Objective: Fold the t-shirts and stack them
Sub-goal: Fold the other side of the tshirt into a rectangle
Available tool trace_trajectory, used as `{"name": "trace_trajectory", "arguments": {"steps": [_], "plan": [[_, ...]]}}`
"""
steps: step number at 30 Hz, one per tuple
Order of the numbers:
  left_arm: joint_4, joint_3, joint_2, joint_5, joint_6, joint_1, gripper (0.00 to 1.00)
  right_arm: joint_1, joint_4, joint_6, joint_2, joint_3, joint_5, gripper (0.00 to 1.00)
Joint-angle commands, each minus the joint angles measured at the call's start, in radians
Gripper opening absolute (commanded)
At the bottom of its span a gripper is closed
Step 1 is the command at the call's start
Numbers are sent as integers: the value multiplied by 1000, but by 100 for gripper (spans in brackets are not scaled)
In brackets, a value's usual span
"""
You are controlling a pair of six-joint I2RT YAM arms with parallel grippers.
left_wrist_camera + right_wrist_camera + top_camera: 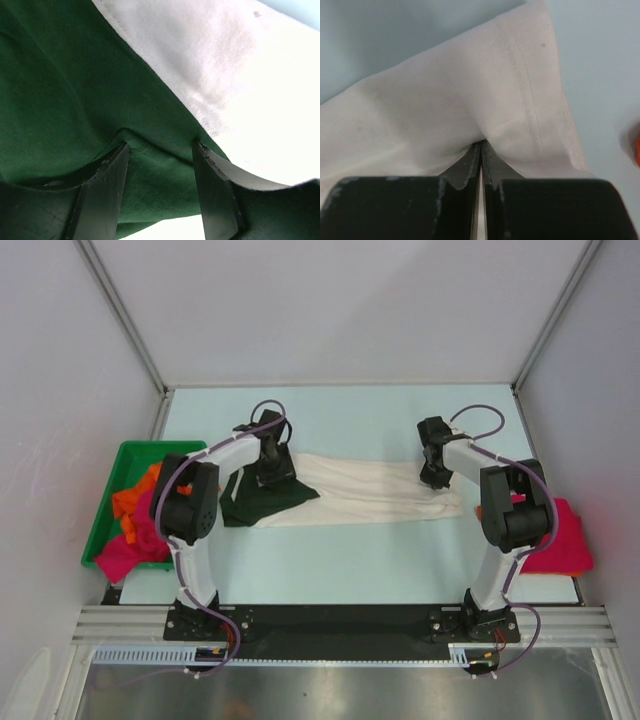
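The cream tee (380, 498) lay stretched across the middle of the tabletop (350, 560), its green sleeve (262, 504) at the left end. From above, both claws merely sat on it; the wrist views told more. The right claw (481, 150) was pressed together, pinching a fold of cream cloth near the hem. The left claw (160, 155) stood spread, tips on the sleeve. A crimson tee (562, 538) lay far right; orange and pink tees (138, 528) filled the bin (100, 515).

No writing can be read anywhere — not one label.

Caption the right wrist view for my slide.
Right gripper, jaws shut on the cream t-shirt near its hem.
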State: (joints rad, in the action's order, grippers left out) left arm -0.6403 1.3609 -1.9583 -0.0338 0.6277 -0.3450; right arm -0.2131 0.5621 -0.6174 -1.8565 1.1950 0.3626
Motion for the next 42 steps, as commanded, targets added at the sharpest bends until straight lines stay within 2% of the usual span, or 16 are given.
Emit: {"name": "trace_trajectory", "arguments": {"steps": [1,5,7,8,9,12,15,19,29,31,32,33,35,37,39,42], "plan": [[74,38,-57,-14,-8,15,59,26,-51,-8,-64,23,16,6],[128,-6,-15,9,-8,15,59,15,-67,5,-41,12,15,5],[201,-42,66,25,-10,11,63,15,-68,-11,11,20,-10,8],[215,-58,94,49,-13,6,64,11,-65,-19,34,32,-52,12],[221,-59,117,48,-16,-3,66,3,-67,-19,57,46,-56,23],[212,-43,211,35,-14,-12,68,-38,-1,-1,95,190,-33,42],[162,-31,280,-5,-6,-22,66,-66,82,39,82,327,12,47],[114,-92,366,-18,16,-45,62,-51,91,64,82,321,41,48],[36,-423,650,-114,105,-104,57,1,41,68,5,301,45,43],[24,-454,706,-126,118,-114,48,1,15,71,-1,304,47,37],[18,-483,720,-130,122,-117,38,1,9,71,-6,310,45,34],[11,-500,737,-133,133,-118,20,1,2,70,-15,316,47,30],[-4,-540,771,-138,147,-123,4,1,-7,74,-30,336,56,23],[-7,-583,792,-141,165,-124,0,1,-28,82,-61,354,62,22],[-13,-605,799,-144,171,-134,0,7,-33,91,-90,376,71,9],[-18,-640,796,-152,173,-141,0,29,-5,85,-174,429,59,0]]}}
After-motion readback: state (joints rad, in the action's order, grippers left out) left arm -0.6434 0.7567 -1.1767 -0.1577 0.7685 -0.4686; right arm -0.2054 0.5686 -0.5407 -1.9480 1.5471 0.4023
